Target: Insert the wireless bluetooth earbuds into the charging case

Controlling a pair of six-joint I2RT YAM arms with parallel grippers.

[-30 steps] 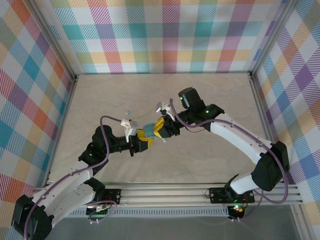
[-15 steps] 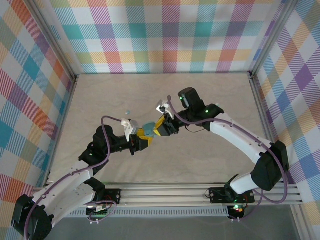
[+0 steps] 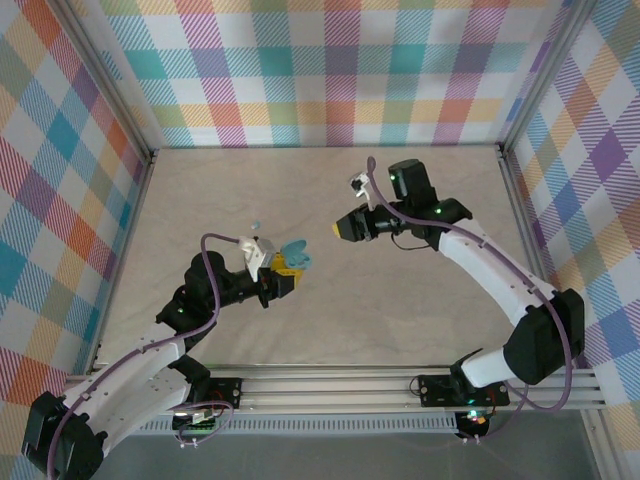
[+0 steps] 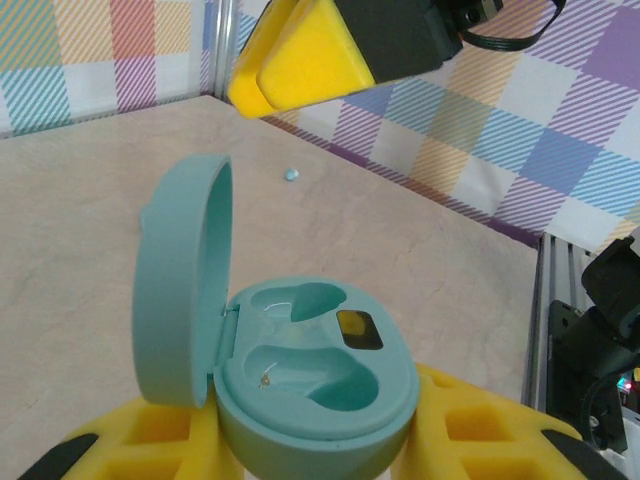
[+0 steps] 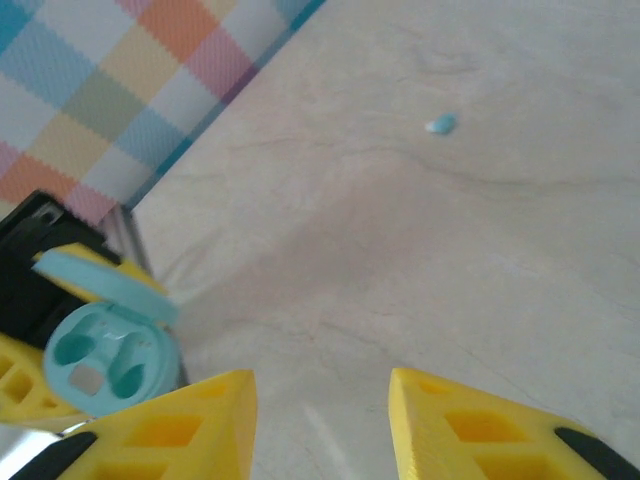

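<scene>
My left gripper (image 3: 283, 272) is shut on the base of the pale teal charging case (image 4: 320, 385), its yellow fingers (image 4: 480, 435) pressing both sides. The case's lid (image 4: 185, 275) stands open to the left, and both wells inside look empty. One tiny blue earbud (image 4: 291, 174) lies on the table beyond the case, seen from above as the earbud (image 3: 256, 224) and from the right wrist as the earbud (image 5: 441, 124). My right gripper (image 3: 345, 228) hovers to the right of the case (image 3: 293, 252), apart from it. Its jaws (image 5: 320, 385) are open with only table between them.
The beige table (image 3: 420, 300) is bounded by checked walls and metal frame rails (image 3: 520, 215) at the sides. The right gripper's yellow finger (image 4: 310, 50) hangs above and beyond the case. The open case (image 5: 105, 360) sits at the lower left of the right wrist view.
My right gripper has let go of the case, drawn back to the right and away, and opened wider. The case lid now stands open. The left gripper keeps its hold.
</scene>
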